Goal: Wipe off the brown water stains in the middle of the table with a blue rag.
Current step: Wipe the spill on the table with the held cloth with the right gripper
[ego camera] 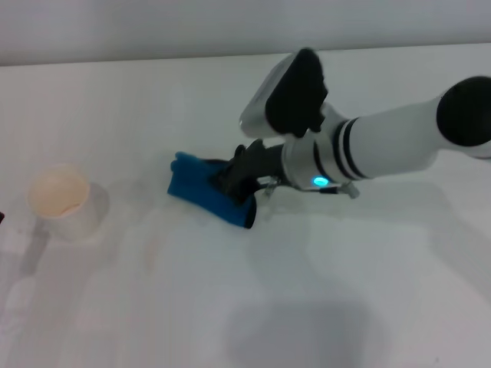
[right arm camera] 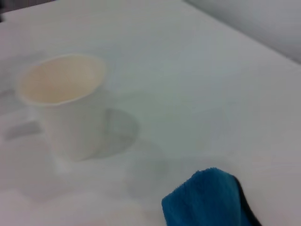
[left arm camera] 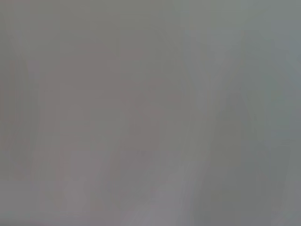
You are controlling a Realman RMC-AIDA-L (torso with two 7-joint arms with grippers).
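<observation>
White table (ego camera: 368,291) bears blue rag (ego camera: 201,188), paper cup (ego camera: 67,201)

Paper cup (ego camera: 65,201) stands at left, only obstacle. Bare tabletop (ego camera: 345,307) near, far and right; open gap between cup and blue rag (ego camera: 201,188).

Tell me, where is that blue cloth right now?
In the head view the blue rag lies bunched near the middle of the table, held at the right gripper, with the white paper cup off to its left.
</observation>
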